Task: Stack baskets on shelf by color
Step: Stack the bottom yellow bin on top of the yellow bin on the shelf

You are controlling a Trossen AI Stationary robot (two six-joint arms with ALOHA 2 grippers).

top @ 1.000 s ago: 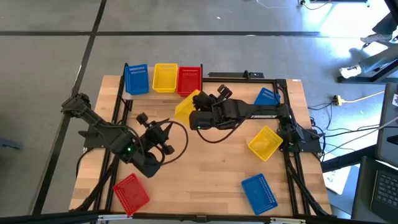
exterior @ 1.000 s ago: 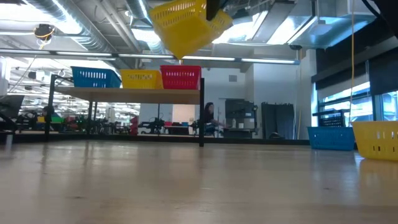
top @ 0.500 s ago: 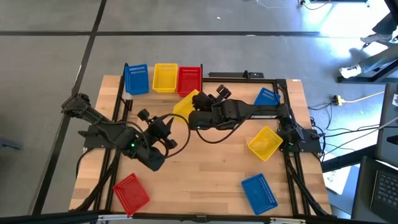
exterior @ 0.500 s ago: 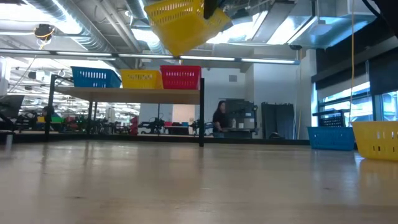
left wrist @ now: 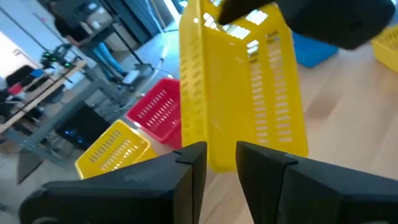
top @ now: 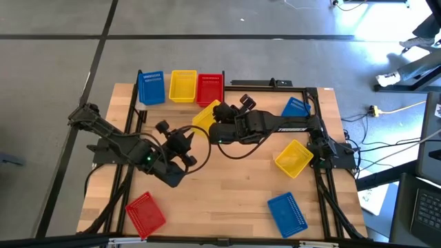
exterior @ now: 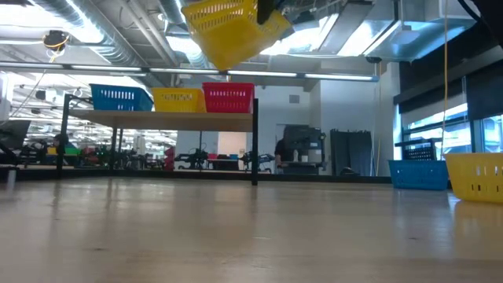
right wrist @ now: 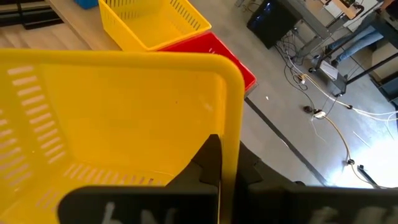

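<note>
Baskets of mesh-sided plastic, placed relative to the light wooden shelf with black posts. Nearest the table's front edge, well apart from the shelf, lie a red basket and a blue basket. Closer to the shelf, the left gripper hovers over bare tabletop, fingers spread and holding nothing. A tilted yellow basket lies off to the right. Just in front of the shelf, the right gripper, fingers pressed together, pinches the rim of a lifted yellow basket. On the shelf stand a blue, a yellow and a red basket, side by side.
</note>
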